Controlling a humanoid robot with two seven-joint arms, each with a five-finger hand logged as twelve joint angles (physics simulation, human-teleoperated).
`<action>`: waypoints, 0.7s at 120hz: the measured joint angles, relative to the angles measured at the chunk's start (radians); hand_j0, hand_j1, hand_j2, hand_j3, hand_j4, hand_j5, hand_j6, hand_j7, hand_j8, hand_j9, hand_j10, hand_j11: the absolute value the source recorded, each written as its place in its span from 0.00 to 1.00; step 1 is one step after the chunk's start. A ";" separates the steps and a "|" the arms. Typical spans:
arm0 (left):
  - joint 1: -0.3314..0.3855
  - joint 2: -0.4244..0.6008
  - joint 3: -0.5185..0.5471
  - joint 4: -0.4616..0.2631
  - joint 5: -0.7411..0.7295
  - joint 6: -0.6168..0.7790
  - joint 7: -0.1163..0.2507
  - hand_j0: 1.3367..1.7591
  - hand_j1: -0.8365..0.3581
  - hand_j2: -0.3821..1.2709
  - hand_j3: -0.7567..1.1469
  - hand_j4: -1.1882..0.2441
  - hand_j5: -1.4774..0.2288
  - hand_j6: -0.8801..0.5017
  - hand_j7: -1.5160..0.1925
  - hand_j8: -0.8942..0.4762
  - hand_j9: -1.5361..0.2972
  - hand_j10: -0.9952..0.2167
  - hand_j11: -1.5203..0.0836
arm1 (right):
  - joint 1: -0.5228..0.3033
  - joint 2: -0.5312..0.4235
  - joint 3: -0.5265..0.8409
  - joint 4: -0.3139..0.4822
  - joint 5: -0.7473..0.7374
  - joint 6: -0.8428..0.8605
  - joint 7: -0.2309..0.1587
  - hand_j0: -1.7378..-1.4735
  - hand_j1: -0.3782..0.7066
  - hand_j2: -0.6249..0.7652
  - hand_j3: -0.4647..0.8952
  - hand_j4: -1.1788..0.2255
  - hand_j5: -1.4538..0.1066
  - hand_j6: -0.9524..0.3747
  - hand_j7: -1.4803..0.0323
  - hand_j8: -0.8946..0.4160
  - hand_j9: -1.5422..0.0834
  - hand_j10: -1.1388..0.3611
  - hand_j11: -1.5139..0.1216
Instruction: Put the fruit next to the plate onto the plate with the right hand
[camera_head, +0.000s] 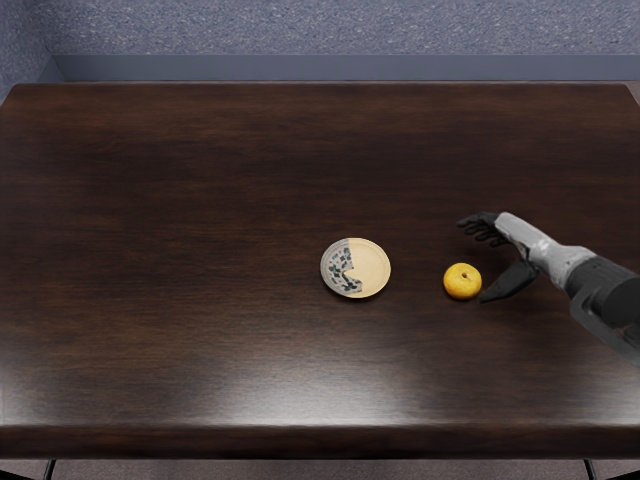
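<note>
An orange fruit (462, 281) lies on the dark table, a short way right of a small cream plate (356, 268) with a dark pattern on its left side. My right hand (492, 255) reaches in from the right edge and sits just right of the fruit. Its fingers (480, 227) are spread above and behind the fruit, and the thumb (506, 283) points toward it from the right. The hand is open and holds nothing. The plate has nothing on it.
The dark wooden table (200, 250) fills most of the view, with its front edge near the bottom. A grey-blue wall (320, 40) runs behind its far edge.
</note>
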 joint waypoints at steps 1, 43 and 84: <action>0.000 0.000 0.000 0.000 0.000 0.000 0.000 0.76 0.99 0.23 0.40 0.83 0.87 0.64 0.89 0.65 0.84 0.82 0.95 | -0.001 0.000 -0.002 0.001 -0.002 -0.004 0.000 0.30 0.33 0.41 0.34 0.64 0.70 0.50 0.74 0.47 0.73 0.57 0.70; 0.000 0.000 0.000 0.000 0.000 0.000 0.000 0.76 0.99 0.23 0.40 0.83 0.87 0.64 0.89 0.65 0.84 0.82 0.95 | -0.014 0.033 -0.035 0.020 -0.055 -0.056 -0.002 0.30 0.35 0.41 0.34 0.62 0.68 0.49 0.72 0.45 0.71 0.56 0.69; 0.000 0.000 0.000 0.000 0.000 0.000 0.000 0.76 0.99 0.23 0.40 0.83 0.87 0.64 0.89 0.65 0.84 0.82 0.95 | -0.017 0.036 -0.041 0.028 -0.077 -0.062 -0.001 0.30 0.40 0.40 0.34 0.59 0.65 0.46 0.69 0.42 0.68 0.53 0.65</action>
